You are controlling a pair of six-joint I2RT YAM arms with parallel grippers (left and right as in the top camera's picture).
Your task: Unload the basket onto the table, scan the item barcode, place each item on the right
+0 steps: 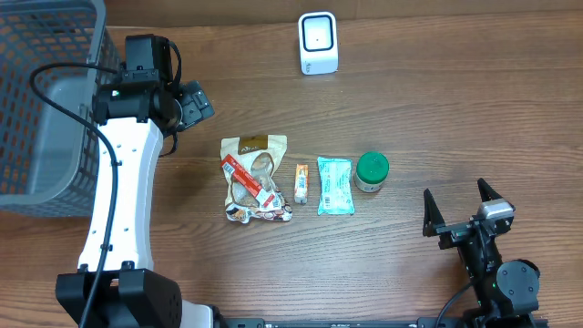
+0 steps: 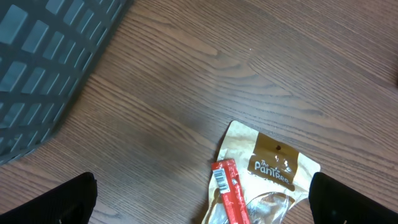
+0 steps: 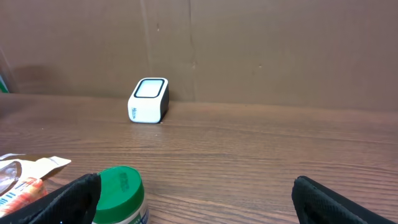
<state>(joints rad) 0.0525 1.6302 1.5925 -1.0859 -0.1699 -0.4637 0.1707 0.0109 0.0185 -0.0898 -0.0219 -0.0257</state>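
A snack bag [image 1: 255, 178], a small bar [image 1: 301, 183], a teal packet [image 1: 334, 185] and a green-lidded jar [image 1: 372, 170] lie in a row near the middle of the table [image 1: 455, 91], close together. The white scanner [image 1: 318, 43] stands upright by the far edge. The left tool [image 1: 193, 103] hangs spread wide just left of the bag, beside a grey basket [image 1: 36, 109] in the far left corner. The right tool [image 1: 455, 196], also spread and empty, sits near the near right corner.
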